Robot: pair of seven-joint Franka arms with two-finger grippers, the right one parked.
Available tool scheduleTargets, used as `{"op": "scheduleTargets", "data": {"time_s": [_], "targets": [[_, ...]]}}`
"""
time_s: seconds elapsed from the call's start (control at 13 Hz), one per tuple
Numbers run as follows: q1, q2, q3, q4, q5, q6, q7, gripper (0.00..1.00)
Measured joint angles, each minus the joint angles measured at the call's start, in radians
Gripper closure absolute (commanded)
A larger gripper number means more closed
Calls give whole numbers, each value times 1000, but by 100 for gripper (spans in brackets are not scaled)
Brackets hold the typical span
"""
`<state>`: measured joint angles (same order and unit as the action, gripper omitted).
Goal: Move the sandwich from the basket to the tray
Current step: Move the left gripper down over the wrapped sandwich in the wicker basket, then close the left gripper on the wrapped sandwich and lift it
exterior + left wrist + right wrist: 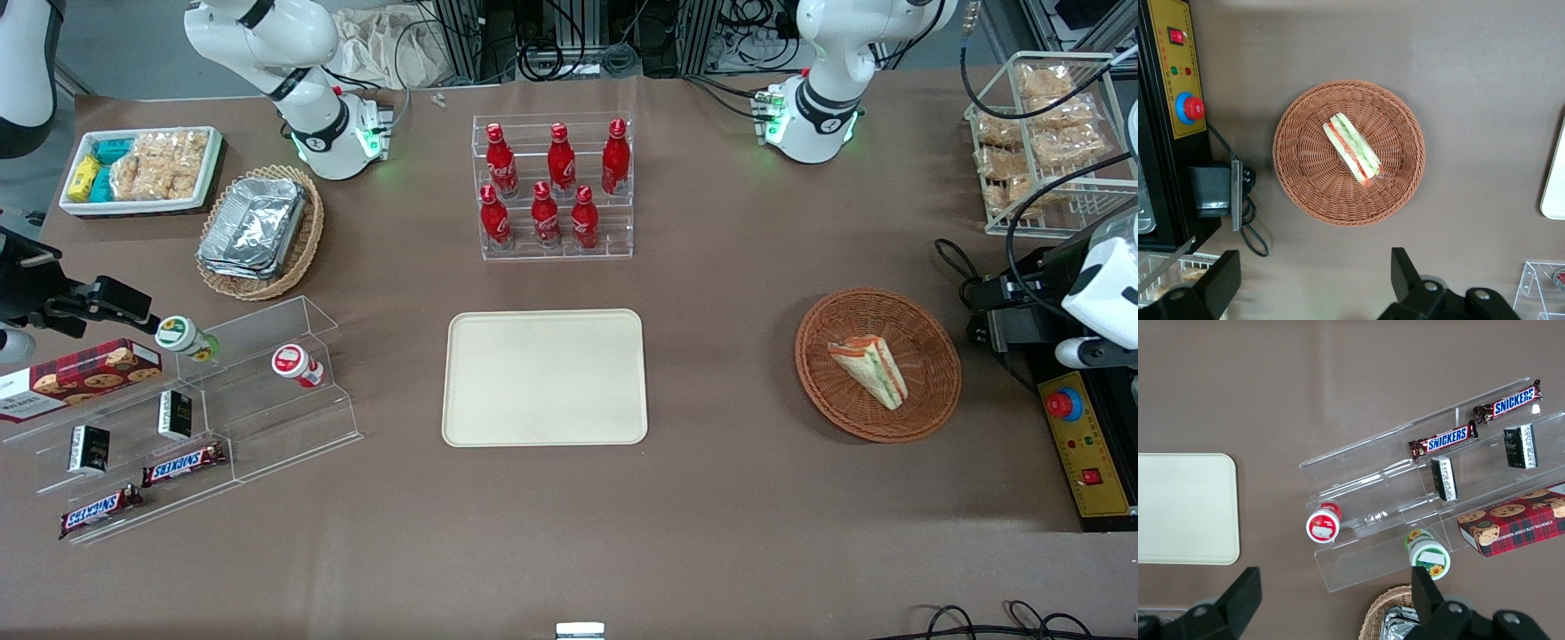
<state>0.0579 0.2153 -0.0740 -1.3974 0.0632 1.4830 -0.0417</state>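
Observation:
The sandwich point(869, 369), a wrapped white-bread wedge with red and green filling, lies in the round reddish-brown basket point(925, 418). Both also show in the left wrist view: the sandwich point(1353, 148) in the middle of the basket point(1305, 187). The cream tray point(544, 377) lies bare at the table's middle; its edge shows in the left wrist view point(1555, 173). My left gripper point(1313, 261) hovers high above the table beside the basket, open wide and empty. In the front view the arm's white wrist point(1102, 284) and black gripper show, toward the working arm's end.
A yellow emergency-stop box point(1089, 444) and a black block with cables point(1013, 311) stand beside the basket. A rack of red bottles point(556, 187) stands farther from the camera than the tray. A clear shelf with snacks point(178, 418) lies toward the parked arm's end.

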Motion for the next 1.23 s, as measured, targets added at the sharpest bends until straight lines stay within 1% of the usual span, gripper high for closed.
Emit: {"op": "scheduleTargets", "data": {"time_s": [0.38, 0.54, 0.62, 0.92, 1.23], "targets": [[0, 6, 1, 4, 0, 1, -4, 0], [0, 3, 3, -41, -6, 55, -33, 0], [0, -7, 3, -95, -17, 120, -75, 0], [-14, -72, 0, -400, -24, 398, -274, 1], [-16, -79, 1, -612, -29, 636, -403, 1]]}}
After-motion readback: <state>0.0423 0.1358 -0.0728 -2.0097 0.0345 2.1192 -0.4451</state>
